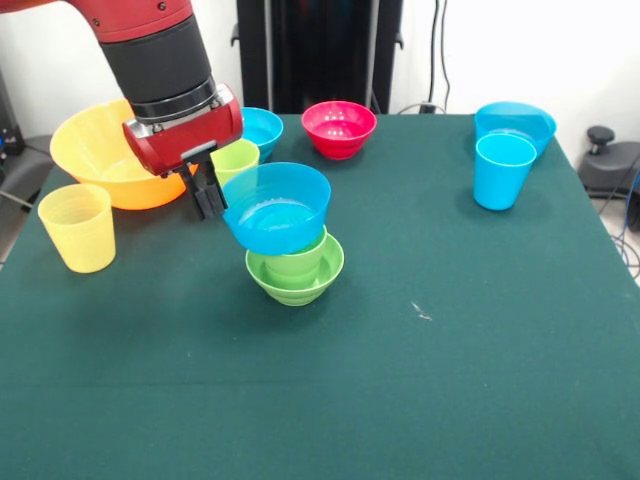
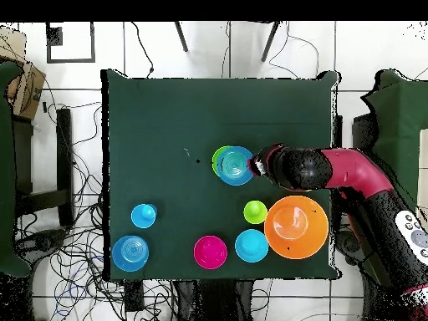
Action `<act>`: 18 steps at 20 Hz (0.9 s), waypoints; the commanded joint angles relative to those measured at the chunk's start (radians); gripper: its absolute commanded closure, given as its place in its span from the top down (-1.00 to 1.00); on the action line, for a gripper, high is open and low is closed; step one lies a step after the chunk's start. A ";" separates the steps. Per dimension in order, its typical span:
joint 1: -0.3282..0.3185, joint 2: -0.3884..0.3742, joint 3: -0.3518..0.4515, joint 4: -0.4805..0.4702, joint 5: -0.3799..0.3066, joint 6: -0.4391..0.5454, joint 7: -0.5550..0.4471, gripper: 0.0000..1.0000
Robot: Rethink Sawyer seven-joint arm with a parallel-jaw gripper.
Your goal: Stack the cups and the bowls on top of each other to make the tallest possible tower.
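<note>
so the gripper (image 1: pixel 209 196) has its jaws pinched on the near rim of a blue bowl (image 1: pixel 277 208), holding it tilted right over the green cup (image 1: pixel 297 262) nested in the green bowl (image 1: pixel 296 275) mid-counter, pretty much straight above it.

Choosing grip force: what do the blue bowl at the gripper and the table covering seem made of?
Blue bowl: probably thin glossy plastic, with light glints on its smooth inside and a slightly see-through wall. Table covering: apparently matte dark green cloth or felt, with no reflections and a fleck of lint.
</note>
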 commanded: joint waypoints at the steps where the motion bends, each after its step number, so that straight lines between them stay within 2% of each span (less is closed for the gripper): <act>1: 0.013 0.031 -0.051 0.041 -0.060 -0.050 -0.081 -1.00; 18: -0.009 0.040 -0.038 0.028 -0.046 -0.017 -0.125 -1.00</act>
